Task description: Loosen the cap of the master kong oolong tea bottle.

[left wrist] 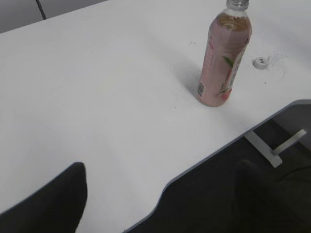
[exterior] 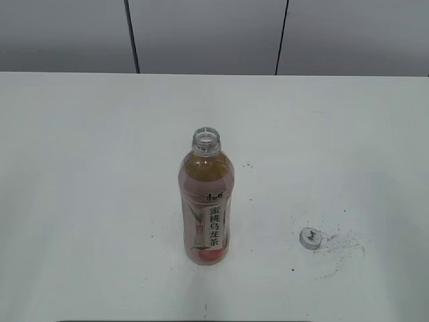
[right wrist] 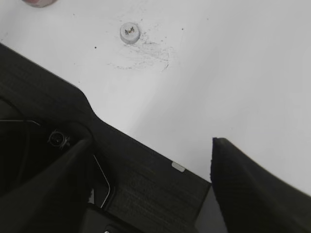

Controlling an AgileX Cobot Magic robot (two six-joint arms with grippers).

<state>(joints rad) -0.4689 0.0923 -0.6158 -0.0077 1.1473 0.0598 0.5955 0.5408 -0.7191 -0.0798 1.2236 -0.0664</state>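
- White counter (exterior: pixel 100 201): carries both task items.
- Clear plastic amber-tea bottle with pink label (exterior: pixel 206 208): upright mid-counter, neck open.
- Small white-grey round screw cap (exterior: pixel 310 239): off, lying well right of bottle; loosening judged complete.
- Left claw (left wrist: pixel 160 194), right claw (right wrist: pixel 150 189): both spread, empty, at the counter edge.

The left gripper (left wrist: pixel 160 194) is wide open and holds nothing, near the desk's front edge. The right gripper (right wrist: pixel 150 184) is wide open too, also near that edge.
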